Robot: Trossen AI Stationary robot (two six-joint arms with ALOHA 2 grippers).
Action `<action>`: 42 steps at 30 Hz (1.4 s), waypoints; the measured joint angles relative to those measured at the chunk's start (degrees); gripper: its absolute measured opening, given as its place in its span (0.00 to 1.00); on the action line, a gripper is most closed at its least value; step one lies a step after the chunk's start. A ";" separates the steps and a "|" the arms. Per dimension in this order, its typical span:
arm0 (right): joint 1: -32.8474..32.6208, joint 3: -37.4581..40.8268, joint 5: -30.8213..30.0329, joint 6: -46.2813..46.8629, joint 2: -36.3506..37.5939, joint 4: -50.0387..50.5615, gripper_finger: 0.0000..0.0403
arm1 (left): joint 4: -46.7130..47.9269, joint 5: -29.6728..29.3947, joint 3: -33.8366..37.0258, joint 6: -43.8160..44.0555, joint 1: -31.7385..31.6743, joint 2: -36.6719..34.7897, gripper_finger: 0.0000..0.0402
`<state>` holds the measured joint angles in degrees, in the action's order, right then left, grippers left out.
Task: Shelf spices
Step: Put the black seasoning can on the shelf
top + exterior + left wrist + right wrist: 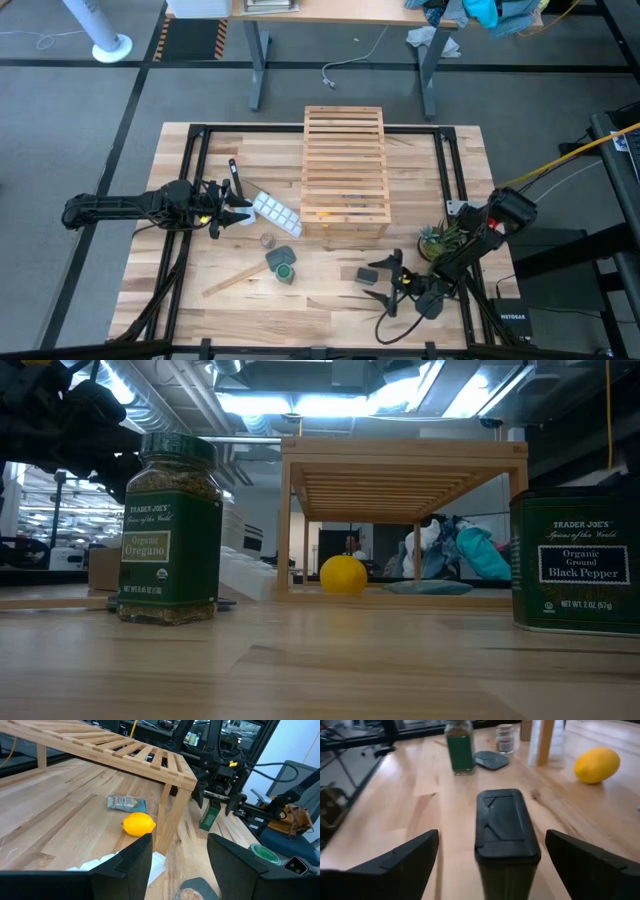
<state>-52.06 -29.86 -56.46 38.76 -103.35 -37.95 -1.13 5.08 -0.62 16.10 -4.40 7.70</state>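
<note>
Black-topped pepper tin (506,837) stands near the table's front edge between the right gripper's (385,281) wide-apart jaws, ungrasped; closing on it comes next, then carrying it to the wooden shelf (345,172); left gripper (228,208) waits part-open.

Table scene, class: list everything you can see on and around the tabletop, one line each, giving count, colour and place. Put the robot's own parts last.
Wooden rack: one, light wood, slatted, middle of the table toward the far edge.
Lemon: one, yellow, on the table under the rack.
Small packet: one, grey-green, under the rack beside the lemon.
Oregano jar: one, green with green lid, upright in front of the rack.
Black pepper tin: one, dark with black top, upright between the right gripper's open fingers.
Tiny clear jar: one, brownish contents, near the rack's front left corner.
Ice-cube tray: one, white, left of the rack.
Spatula: one, dark grey-green with a wooden handle, beside the oregano jar.
Left gripper: open, by the tray.
Right gripper: open, around the tin.
</note>
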 joint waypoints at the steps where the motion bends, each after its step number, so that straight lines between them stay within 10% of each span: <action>1: 0.47 -0.23 -0.01 0.07 -0.55 0.08 0.92 | 0.00 0.00 0.00 0.00 0.00 0.00 0.45; 12: 7.20 -0.66 2.74 1.14 -1.57 0.06 0.87 | 0.00 0.01 0.01 0.00 0.00 0.00 0.45; 25: 7.40 -0.62 2.24 2.70 -1.57 -3.15 0.28 | -0.02 0.00 0.00 0.00 -0.02 0.00 0.45; 42: 7.46 -3.63 -1.40 -15.47 8.35 -7.15 0.28 | -0.02 0.02 0.00 0.00 -0.01 -0.02 0.45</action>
<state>-44.60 -33.50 -57.86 23.29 -95.01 -45.10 -1.15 5.10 -0.62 16.10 -4.42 7.68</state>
